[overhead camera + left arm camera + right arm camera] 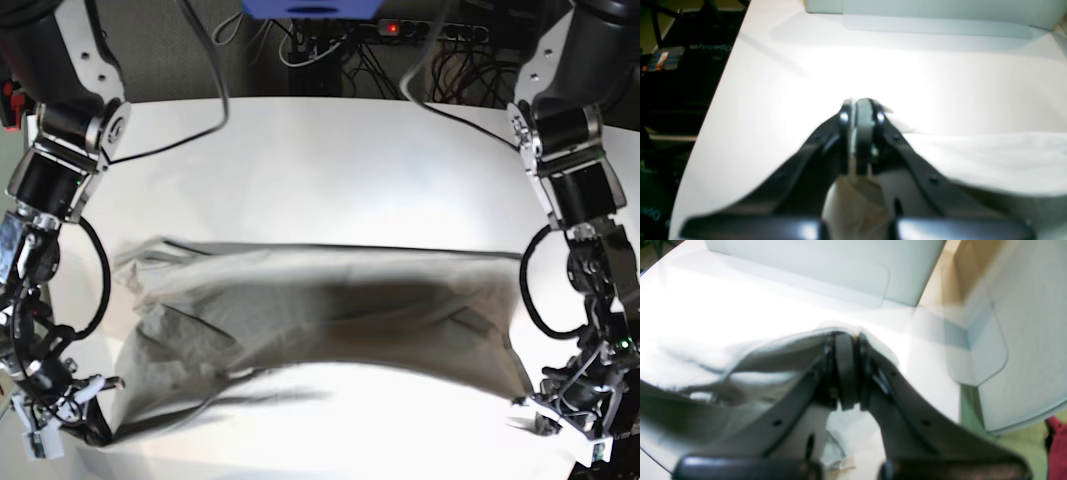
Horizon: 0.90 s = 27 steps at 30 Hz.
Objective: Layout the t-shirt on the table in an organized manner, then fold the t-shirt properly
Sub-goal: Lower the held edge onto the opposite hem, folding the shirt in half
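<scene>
I am pinching the t-shirt (320, 320) with both the left gripper (862, 110) and the right gripper (846, 340), jaws pressed together on cloth. I am judging that spreading calls for even tension, hands level, over the table (330, 170)

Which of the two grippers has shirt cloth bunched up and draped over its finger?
The right gripper: t-shirt fabric rides up over its left finger. The left gripper pinches just an edge, the cloth running off flat to one side.

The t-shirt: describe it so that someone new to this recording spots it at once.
The white table fills the base view. Stretched across its near half, between the left gripper and the right gripper, hangs the t-shirt. It is plain grey-beige, wrinkled, the only cloth there, with both grippers shut on its near corners.
</scene>
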Tool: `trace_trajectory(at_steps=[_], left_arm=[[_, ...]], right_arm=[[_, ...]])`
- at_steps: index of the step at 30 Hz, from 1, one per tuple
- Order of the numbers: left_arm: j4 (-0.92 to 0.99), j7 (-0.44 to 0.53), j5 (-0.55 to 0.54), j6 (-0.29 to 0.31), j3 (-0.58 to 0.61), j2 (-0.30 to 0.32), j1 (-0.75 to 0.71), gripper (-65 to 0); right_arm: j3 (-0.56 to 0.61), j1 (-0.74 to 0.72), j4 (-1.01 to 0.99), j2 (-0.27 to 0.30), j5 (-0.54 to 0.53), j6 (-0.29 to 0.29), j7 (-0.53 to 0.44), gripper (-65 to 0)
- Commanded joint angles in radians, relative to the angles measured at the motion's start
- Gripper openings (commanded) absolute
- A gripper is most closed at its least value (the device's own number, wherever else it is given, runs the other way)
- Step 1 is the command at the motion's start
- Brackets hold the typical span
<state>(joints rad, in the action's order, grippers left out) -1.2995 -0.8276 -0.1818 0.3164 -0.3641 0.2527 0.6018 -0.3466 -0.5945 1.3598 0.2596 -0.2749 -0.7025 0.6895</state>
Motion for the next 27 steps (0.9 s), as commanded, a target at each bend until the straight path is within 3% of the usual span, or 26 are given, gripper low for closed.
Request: trace_trajectory(at_steps=[1, 8, 10, 13, 17, 22, 24, 27], left_arm=[[-0.001, 0.032, 0.003, -0.003, -0.002, 0.012, 0.036, -64.9], [0.024, 0.044, 0.018, -0.003, -0.002, 0.013, 0.056, -63.9], [0.024, 0.044, 0.018, -0.003, -0.002, 0.013, 0.057, -59.9], [0.027, 0.044, 0.02, -0.003, -0.002, 0.013, 0.06, -48.7], [0.093, 0.044, 0.02, -0.003, -0.003, 0.012, 0.099, -29.9], [0.189, 0.044, 0.011, 0.003, -0.011, 0.046, 0.14, -7.3], [0.185, 0.034, 0.005, 0.008, -0.011, 0.056, 0.135, 0.0], [0.113, 0.021, -0.006, 0.003, -0.011, 0.058, 0.066, 0.0]], right_arm=[[-0.002, -0.038, -0.003, 0.02, -0.016, 0.004, -0.032, -65.0], [-0.002, -0.06, -0.013, 0.04, -0.014, 0.004, -0.032, -65.0], [-0.002, -0.06, -0.013, 0.04, -0.014, 0.004, -0.032, -65.0], [-0.001, -0.06, -0.013, 0.039, -0.014, 0.004, -0.032, -62.8], [0.04, -0.061, -0.067, 0.04, -0.014, 0.004, -0.031, -49.7], [0.102, -0.052, -0.096, 0.043, -0.014, 0.004, -0.031, -20.8], [0.102, -0.045, -0.087, 0.043, -0.016, 0.004, -0.031, -14.1], [0.1, -0.032, -0.053, 0.045, -0.016, 0.004, -0.024, -10.6]])
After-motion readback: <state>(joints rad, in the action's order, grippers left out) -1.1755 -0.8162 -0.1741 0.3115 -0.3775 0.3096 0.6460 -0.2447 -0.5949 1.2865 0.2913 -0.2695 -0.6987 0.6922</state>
